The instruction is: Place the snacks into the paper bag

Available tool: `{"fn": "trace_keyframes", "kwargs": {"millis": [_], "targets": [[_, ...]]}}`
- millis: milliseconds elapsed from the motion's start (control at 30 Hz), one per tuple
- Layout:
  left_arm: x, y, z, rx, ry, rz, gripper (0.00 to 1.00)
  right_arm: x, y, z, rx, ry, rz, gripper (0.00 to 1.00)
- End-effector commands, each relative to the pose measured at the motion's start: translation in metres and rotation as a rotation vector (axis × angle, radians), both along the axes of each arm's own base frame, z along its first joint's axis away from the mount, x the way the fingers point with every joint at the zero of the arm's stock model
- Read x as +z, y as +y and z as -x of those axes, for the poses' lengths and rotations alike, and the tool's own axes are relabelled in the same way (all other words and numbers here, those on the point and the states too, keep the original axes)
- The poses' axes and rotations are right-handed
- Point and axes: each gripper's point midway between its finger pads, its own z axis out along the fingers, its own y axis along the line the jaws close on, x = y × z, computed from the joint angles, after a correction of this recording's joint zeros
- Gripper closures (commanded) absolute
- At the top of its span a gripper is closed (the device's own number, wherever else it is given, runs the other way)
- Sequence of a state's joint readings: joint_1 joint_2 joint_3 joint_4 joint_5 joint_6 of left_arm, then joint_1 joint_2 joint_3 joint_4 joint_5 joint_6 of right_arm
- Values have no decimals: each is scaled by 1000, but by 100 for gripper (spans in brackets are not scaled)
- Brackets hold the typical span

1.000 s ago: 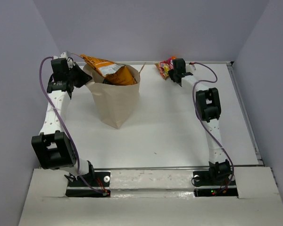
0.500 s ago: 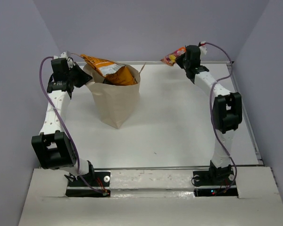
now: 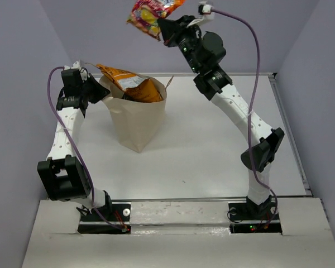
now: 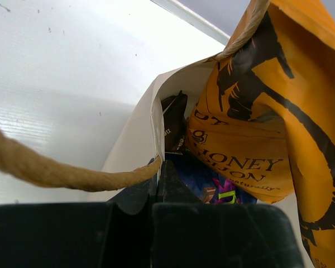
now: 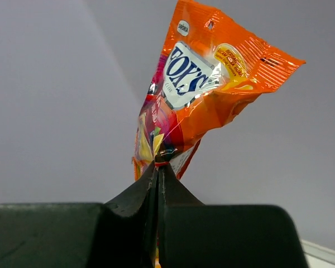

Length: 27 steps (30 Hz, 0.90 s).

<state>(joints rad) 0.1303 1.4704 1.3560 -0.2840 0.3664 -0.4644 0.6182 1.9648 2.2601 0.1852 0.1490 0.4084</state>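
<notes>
Red-orange packet [image 3: 151, 12] hangs aloft, pinched by right fingers [image 5: 139, 195]; left fingers [image 4: 173, 187] clamp paper bag [image 3: 137, 123] rim.

The end effector [image 5: 157, 170], fingers pressed together, pinches the red-orange packet [image 5: 204, 89] in front of a grey wall [image 5: 56, 100].

The paper bag [image 3: 137, 120] stands upright on the left half of the table [image 3: 212, 151], toward its far edge. The left gripper [image 4: 159, 167] sits at the bag's left rim, pinching the wall. The Honey packet [image 3: 128, 84] stands inside the bag, its top jutting above the rim. A second packet [image 4: 173, 125] lies deeper inside, beside it. The Fox's packet [image 3: 151, 12] hangs from the right gripper [image 5: 157, 167], which clamps its lower edge. It is high over the table, above and just right of the bag's mouth in the top view, well apart from it.
</notes>
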Motion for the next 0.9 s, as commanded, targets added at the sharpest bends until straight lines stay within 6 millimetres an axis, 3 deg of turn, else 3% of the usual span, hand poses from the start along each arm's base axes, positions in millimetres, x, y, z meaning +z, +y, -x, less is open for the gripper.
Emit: {"fn": "trace_keyframes", "kwargs": {"millis": [0, 33, 67, 100, 167, 200, 267, 333, 367, 467, 533, 667, 800, 833, 867], "targets": [[15, -6, 4, -27, -55, -14, 100, -19, 59, 25, 132, -83, 172, 99], [15, -6, 4, -26, -55, -13, 100, -36, 70, 25, 147, -52, 222, 99], [16, -6, 4, -26, -58, -12, 100, -36, 77, 31, 161, -53, 221, 99], [16, -6, 4, -26, -58, -12, 100, -52, 97, 44, 218, -34, 284, 99], [17, -6, 4, -24, -60, -12, 100, -80, 115, 58, 269, -13, 392, 99], [17, -6, 4, -23, -58, -10, 100, -80, 119, 71, 289, -19, 411, 99], [16, -6, 4, -23, -57, -13, 100, -117, 116, 69, 281, 46, 507, 99], [16, -6, 3, -23, -57, -13, 100, -132, 104, 68, 239, 89, 559, 99], [17, -5, 4, -23, -59, -13, 100, -158, 98, 63, 210, 135, 647, 99], [17, -6, 3, -24, -58, -13, 100, -210, 95, 62, 231, 200, 835, 99], [18, -5, 2, -21, -59, -13, 100, -244, 112, 77, 337, 225, 924, 99], [20, -5, 2, -21, -65, -17, 100, -294, 122, 113, 459, 228, 1166, 99], [17, -5, 2, -22, -58, -18, 100, -319, 125, 128, 516, 281, 1242, 99], [18, -5, 3, -22, -61, -19, 100, -317, 122, 122, 474, 298, 1240, 89], [18, -5, 3, -22, -60, -19, 100, -319, 121, 119, 452, 326, 1234, 70]]}}
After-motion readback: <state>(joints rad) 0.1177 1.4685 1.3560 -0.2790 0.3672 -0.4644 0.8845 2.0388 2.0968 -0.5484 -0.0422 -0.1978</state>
